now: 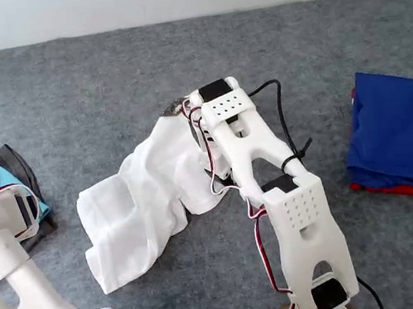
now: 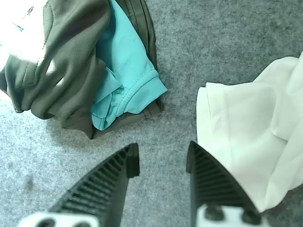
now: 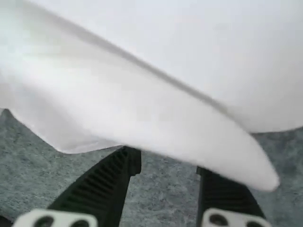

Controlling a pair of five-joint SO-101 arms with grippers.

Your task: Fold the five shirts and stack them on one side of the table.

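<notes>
A crumpled white shirt point(image 1: 144, 203) lies mid-table on the grey carpet. My right gripper point(image 1: 178, 110) is at the shirt's right edge; in the right wrist view it point(image 3: 165, 163) stands open, with the white shirt point(image 3: 165, 71) draped just over its fingertips. My left gripper point(image 2: 161, 161) is open and holds nothing, hovering over bare carpet between the white shirt point(image 2: 251, 137) and a heap made of a dark shirt point(image 2: 61, 61) and a teal shirt point(image 2: 128, 71). A folded blue shirt point(image 1: 405, 129) rests on a red one point(image 1: 406, 188) at the right edge.
The dark and teal heap point(image 1: 23, 178) sits at the table's left edge beside the left arm point(image 1: 5, 262). The right arm point(image 1: 272, 176) stretches up the middle. Bare carpet point(image 1: 308, 54) spreads across the far side.
</notes>
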